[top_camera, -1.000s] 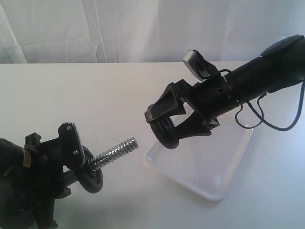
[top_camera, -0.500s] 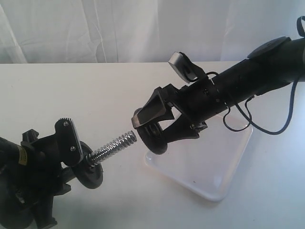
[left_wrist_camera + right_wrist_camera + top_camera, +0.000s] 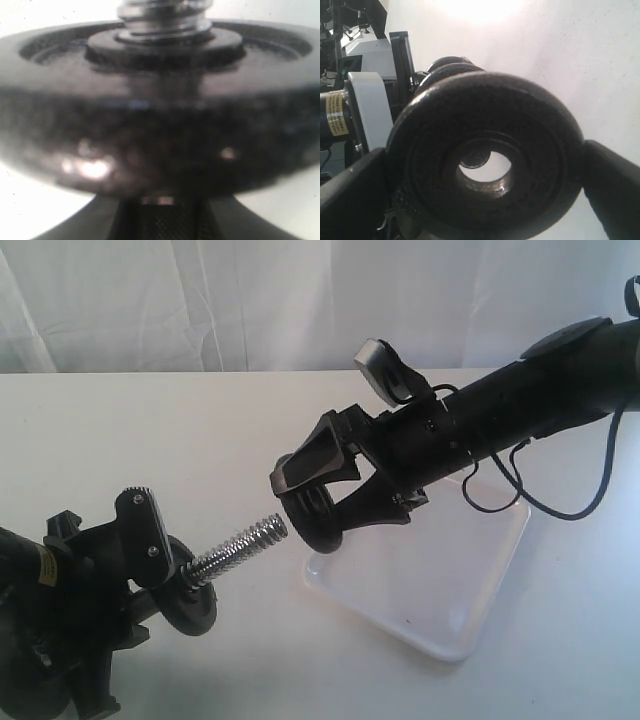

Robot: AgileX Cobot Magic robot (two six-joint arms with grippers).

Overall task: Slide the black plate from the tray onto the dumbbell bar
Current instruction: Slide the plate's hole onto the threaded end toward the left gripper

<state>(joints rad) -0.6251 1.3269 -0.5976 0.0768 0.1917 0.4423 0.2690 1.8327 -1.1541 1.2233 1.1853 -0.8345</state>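
Your right claw [image 3: 318, 498] grips the black plate [image 3: 308, 526] by its rim, one finger on each side. The plate is clear of the tray [image 3: 470, 632], in the air just off the threaded tip of the dumbbell bar [image 3: 240, 546]. Plate and tip look near but apart. Your left claw [image 3: 150, 562] is clamped on the bar behind a second black disc [image 3: 192, 608] already on it, and props the bar tilted upward above the table [image 3: 200, 430].

The step in hand is the threading itself. Before you push, line up the centre hole [image 3: 501, 189]. In the right wrist view the bar's end shows against one edge of the hole, not centred, so I judge you need a small sideways correction. Set the plate square to the bar's axis, then advance slowly along it, since the threads may snag the bore. Hold the left arm steady.

The plate is a thick, round, dull-black disc with a raised rim and a rough cast surface.
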